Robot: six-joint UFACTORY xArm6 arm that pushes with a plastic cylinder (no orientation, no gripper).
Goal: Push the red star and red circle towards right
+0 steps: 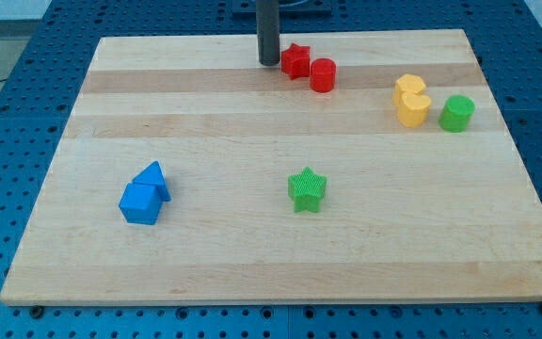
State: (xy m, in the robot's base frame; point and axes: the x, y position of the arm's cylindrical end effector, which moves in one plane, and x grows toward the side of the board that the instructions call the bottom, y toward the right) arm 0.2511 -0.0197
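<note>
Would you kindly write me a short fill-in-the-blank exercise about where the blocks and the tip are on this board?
1. My tip is just to the view's ___ of the red star.
2. The red circle touches the red ___.
3. The green star lies to the view's ___ of the blue blocks.

Missing words: left; star; right

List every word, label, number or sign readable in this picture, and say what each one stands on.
None: no text, number, brand or sign can be read anywhere in this view.
The wooden board is bare wood grain.
The red star, red circle, yellow blocks, green cylinder, green star and blue blocks carry no marks.
My tip, just left of the red star, is plain dark.
</note>
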